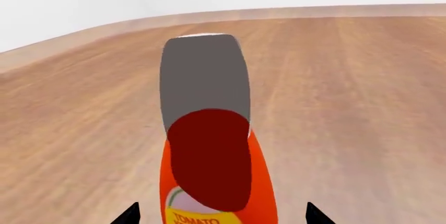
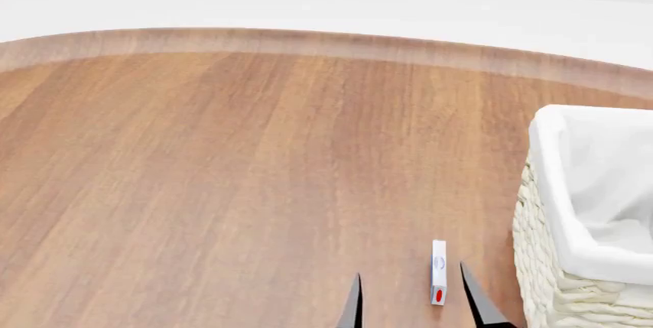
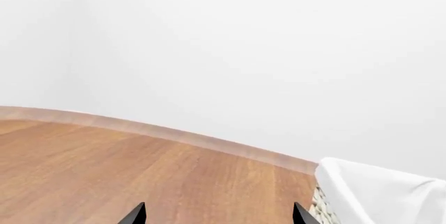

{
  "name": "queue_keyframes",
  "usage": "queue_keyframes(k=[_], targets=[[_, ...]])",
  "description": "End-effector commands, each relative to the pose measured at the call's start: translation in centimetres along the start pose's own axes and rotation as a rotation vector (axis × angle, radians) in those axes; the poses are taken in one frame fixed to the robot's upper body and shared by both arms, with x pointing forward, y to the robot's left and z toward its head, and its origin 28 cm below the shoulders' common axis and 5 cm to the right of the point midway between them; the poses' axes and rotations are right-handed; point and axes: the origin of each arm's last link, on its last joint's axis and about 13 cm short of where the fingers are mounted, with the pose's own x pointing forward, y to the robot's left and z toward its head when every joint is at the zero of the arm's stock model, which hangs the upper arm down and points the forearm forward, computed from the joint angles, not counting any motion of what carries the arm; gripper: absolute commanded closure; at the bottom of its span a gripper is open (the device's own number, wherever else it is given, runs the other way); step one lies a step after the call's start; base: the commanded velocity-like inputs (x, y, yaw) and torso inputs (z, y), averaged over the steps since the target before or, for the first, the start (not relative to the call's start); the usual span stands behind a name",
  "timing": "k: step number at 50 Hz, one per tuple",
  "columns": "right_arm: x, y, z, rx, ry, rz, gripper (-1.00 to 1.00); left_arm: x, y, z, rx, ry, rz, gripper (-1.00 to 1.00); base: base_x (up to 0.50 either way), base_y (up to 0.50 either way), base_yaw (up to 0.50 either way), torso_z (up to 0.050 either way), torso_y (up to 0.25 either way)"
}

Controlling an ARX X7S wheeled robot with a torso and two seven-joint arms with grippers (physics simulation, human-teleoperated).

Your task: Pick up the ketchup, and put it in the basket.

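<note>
The ketchup (image 1: 216, 182), an orange-red bottle with a pale cap and a yellow "Tomato" label, shows only in the left wrist view. It sits between the two black fingertips of my left gripper (image 1: 223, 216), with a gap on each side; the gripper is open. I cannot tell whether the bottle stands or lies. The cream wicker basket (image 2: 571, 251) with a white liner stands at the right edge of the head view and also shows in the right wrist view (image 3: 376, 192). My right gripper (image 3: 219, 214) is open and empty over the table, left of the basket; its tips show in the head view (image 2: 417, 306).
A small white box with a red spot (image 2: 439, 271) lies on the wooden table (image 2: 225, 190) between the right gripper's tips, close to the basket's left wall. The table's curved far edge (image 2: 306, 41) meets a white wall.
</note>
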Motion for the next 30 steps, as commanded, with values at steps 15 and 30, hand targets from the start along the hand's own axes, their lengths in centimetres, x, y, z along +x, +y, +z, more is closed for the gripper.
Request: queue_keyframes(k=[15,30], targets=[[0.0,0.0,0.0,-0.001,-0.001,-0.001,-1.0,1.4,0.1,-1.1,0.001,0.007,0.026,-1.0,0.0,0.0,0.0,0.0,0.0],[-0.1,0.0,0.0,-0.003,-0.001,0.001,-1.0,2.0,0.4,-1.7,0.003,0.011,0.05,-1.0,0.0,0.0,0.0,0.0,0.0]])
